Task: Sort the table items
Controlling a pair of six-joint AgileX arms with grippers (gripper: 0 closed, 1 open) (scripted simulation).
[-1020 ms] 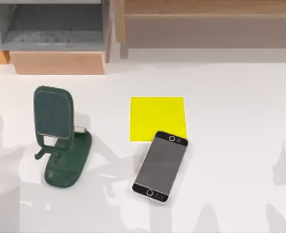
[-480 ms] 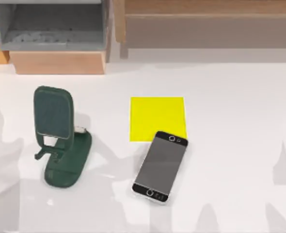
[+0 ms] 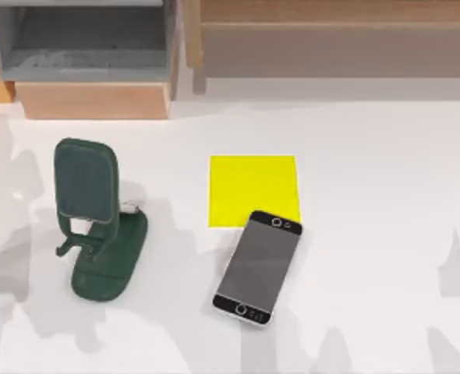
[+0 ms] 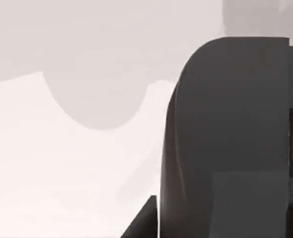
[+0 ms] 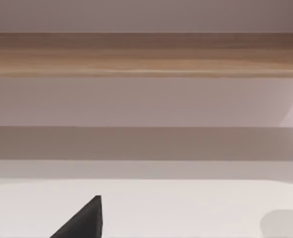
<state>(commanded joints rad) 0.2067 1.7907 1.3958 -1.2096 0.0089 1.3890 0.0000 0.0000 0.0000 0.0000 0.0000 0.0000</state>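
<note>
The smartphone (image 3: pixel 257 266) lies flat on the white table (image 3: pixel 386 195), screen up, with its upper corner over the edge of a yellow square pad (image 3: pixel 252 187). In the left wrist view a large dark grey rounded body, which looks like the mouse (image 4: pixel 226 139), sits very close to the camera. A black part of my left gripper (image 4: pixel 141 225) shows beside it, and I cannot see whether it is held. A black part of my right gripper (image 5: pixel 82 220) hangs over bare table, facing a wooden rail (image 5: pixel 146 54).
A dark green phone stand (image 3: pixel 97 218) stands upright left of the pad. A grey open box (image 3: pixel 82 47) on a wooden block sits at the back left. A long wooden shelf (image 3: pixel 331 39) runs along the back right. Arm shadows fall across the table's left and front.
The shadows on the table's left side have shifted and spread toward the back. The phone, the stand and the yellow pad have not moved.
</note>
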